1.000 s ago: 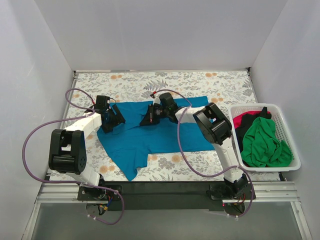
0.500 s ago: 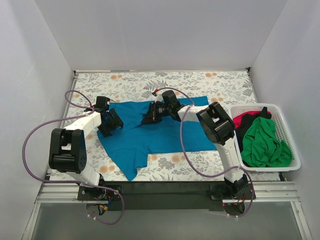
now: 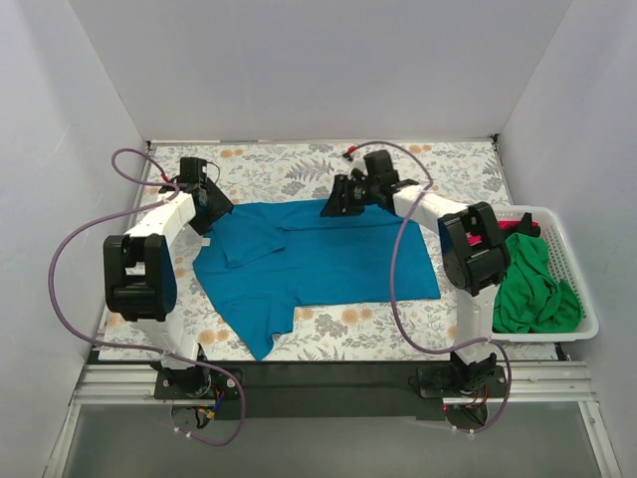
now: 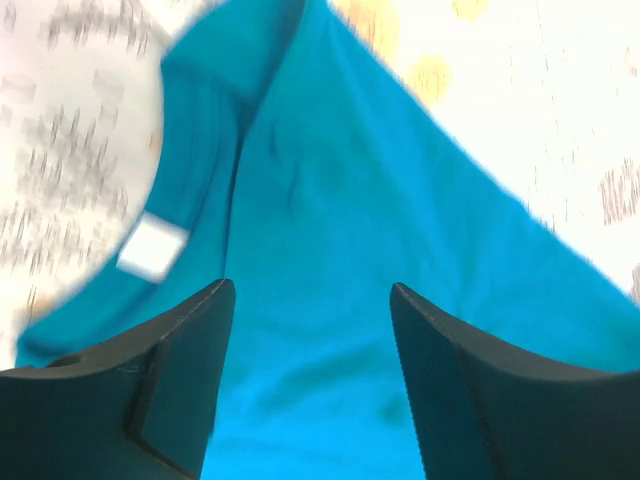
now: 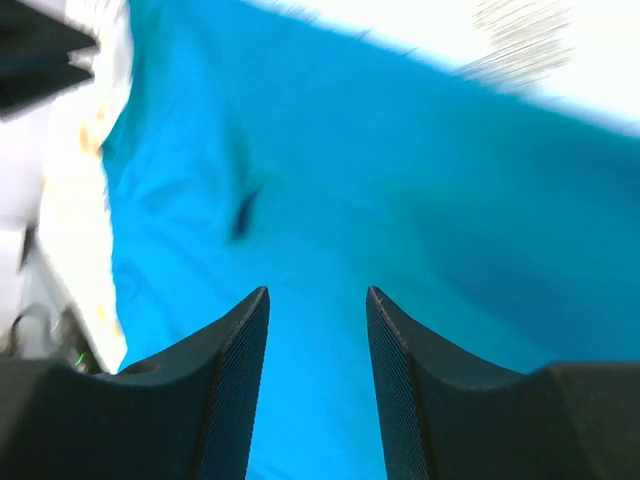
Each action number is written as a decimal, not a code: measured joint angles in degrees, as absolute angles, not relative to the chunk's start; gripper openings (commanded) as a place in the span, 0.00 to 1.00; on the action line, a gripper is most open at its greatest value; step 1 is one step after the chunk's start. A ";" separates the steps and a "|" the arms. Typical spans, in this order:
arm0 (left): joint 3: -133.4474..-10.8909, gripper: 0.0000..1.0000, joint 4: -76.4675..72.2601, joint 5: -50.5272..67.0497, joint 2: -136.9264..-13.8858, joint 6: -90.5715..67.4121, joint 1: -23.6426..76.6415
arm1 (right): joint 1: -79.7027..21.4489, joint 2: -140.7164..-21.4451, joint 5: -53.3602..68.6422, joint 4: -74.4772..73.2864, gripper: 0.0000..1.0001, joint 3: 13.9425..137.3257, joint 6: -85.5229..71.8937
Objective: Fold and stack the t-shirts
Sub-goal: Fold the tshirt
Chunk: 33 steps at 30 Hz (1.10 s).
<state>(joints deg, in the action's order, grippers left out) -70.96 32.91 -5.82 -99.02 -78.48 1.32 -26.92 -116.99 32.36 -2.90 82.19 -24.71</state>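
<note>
Directly beneath left tool [image 4: 312, 290] and right tool [image 5: 318, 292], teal t-shirt [image 3: 318, 264].

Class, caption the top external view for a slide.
Left gripper and right gripper, both open, at the far edge of the teal t-shirt lying on the floral table; white basket alongside.

Far strip: we see bare tabletop [image 3: 269, 164] behind the teal t-shirt [image 3: 318, 264], free for passage.
Shirt's far edge: the left end effector [image 3: 219, 204] and right end effector [image 3: 330, 207] sit over it, jaws apart, well apart from each other.
Right side: the white basket [image 3: 575, 261] and the right arm's elbow [image 3: 476, 254] crowd it.
Near strip: we find bare tabletop on either side of the shirt's near corner.
</note>
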 measured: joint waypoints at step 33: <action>-94.11 0.39 30.61 -6.48 -125.10 -78.96 -4.43 | -6.33 -129.88 20.14 -5.50 0.50 94.02 -25.58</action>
